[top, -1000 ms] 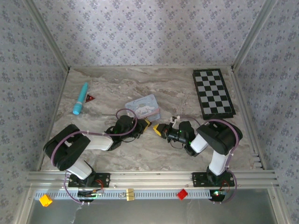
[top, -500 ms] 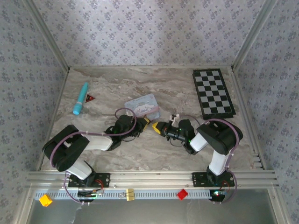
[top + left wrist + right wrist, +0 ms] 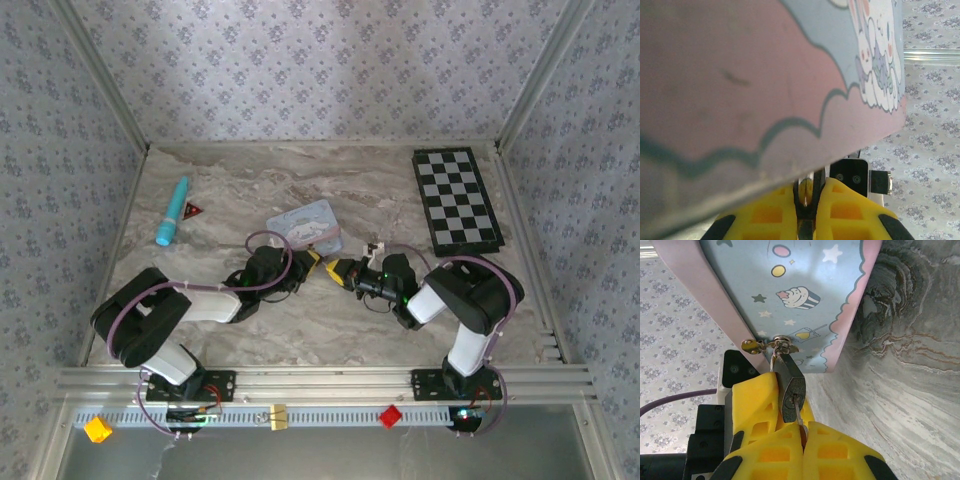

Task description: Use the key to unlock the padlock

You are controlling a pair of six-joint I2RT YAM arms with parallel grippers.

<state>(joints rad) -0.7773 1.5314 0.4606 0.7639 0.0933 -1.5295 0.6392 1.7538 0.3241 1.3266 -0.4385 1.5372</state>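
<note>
**Two grippers meet at one padlock on the tin's clasp**

The count: one padlock (image 3: pixel 790 386), one key (image 3: pixel 798 415), one pale blue tin box (image 3: pixel 305 224), one chessboard (image 3: pixel 457 200), one blue tube (image 3: pixel 172 210), one small red triangle (image 3: pixel 191 210), and two arms, each with a yellow-fingered gripper.

In the overhead view the tin box lies at the centre of the marble table (image 3: pixel 330 330). The chessboard is at the upper right. The tube and the triangle lie just beside each other at the left, well apart from the tin.

Both arms are folded low, elbows bent near their bases, forearms reaching inward from left and right. Their grippers are nearly tip to tip just below the tin's lower edge.

In the right wrist view the padlock hangs from the brass clasp on the tin's pink rim, left of centre in the frame. The key is in its keyhole. The right gripper (image 3: pixel 803 434) is clenched on the key's head, fingers pressed together at the bottom of the frame.

The left gripper (image 3: pixel 808 192) is nearly closed on a thin dark piece under the tin's edge. This seems to be the padlock seen edge-on, though that view is crowded and blurred.
</note>
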